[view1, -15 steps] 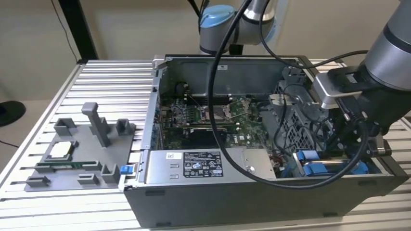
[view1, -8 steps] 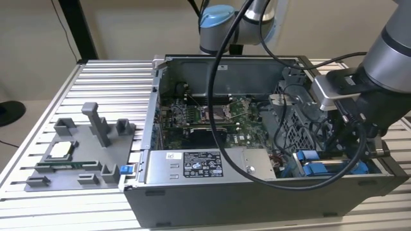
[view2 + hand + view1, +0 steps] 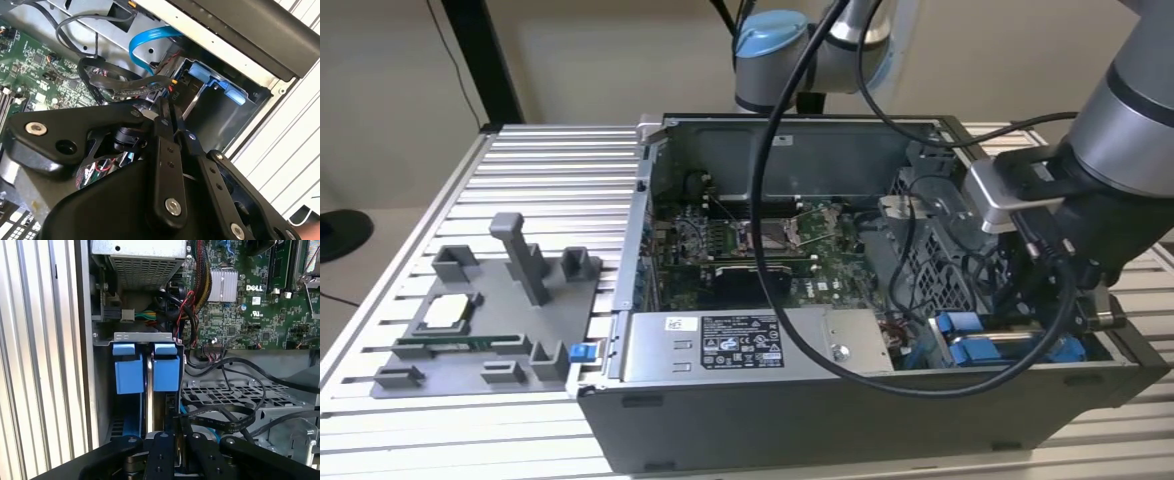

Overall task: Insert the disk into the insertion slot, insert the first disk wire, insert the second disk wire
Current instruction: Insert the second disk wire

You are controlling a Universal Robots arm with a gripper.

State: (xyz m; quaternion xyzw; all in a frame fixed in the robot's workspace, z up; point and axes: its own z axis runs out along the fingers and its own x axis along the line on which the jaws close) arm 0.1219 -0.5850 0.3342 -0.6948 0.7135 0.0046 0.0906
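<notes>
So from my end the disk (image 3: 165, 372) looks seated in the insertion slot (image 3: 142, 337), its blue carrier front sitting right next to the other blue carrier (image 3: 128, 374) in the first wrist view, straight ahead of the jaws and apart from them. The gripper (image 3: 172, 120) has its fingers (image 3: 167, 165) pressed together, and I can't make out anything pinched between them. The second wrist view gives me a light blue cable (image 3: 145, 42) looping above the cage, while the exterior view adds the silver power supply box (image 3: 747, 345) and a grey parts tray (image 3: 480, 330) on the table (image 3: 547, 160).
</notes>
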